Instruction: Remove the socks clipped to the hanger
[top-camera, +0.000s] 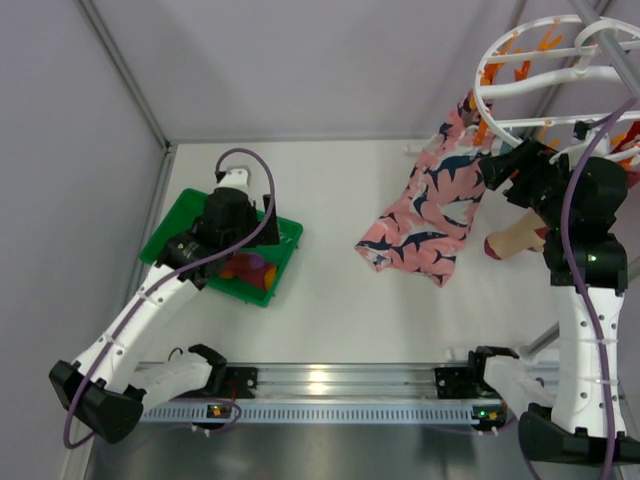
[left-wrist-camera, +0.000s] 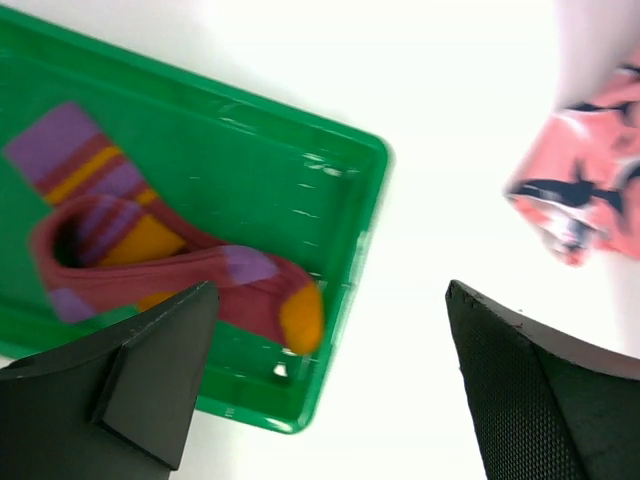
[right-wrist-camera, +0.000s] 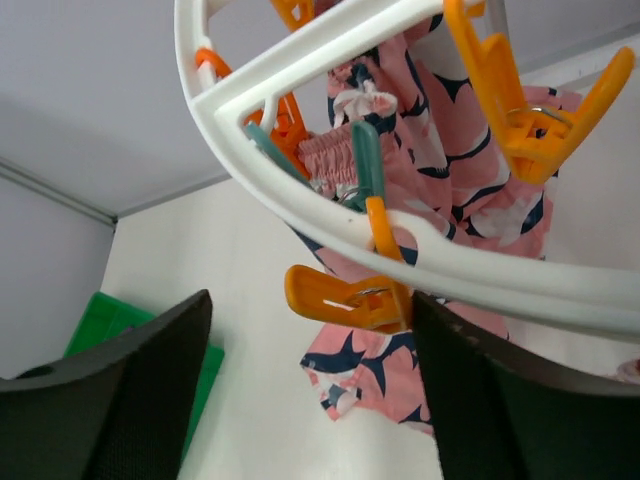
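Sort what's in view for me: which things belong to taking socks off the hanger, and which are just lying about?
Job: white hanger; tan sock near the hanger; maroon sock already in the green tray.
Lying about: pink printed cloth, clipped on the hanger; grey frame pole.

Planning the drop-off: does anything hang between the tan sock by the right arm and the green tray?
Yes: the pink cloth hangs from the hanger between the tan sock and the tray.
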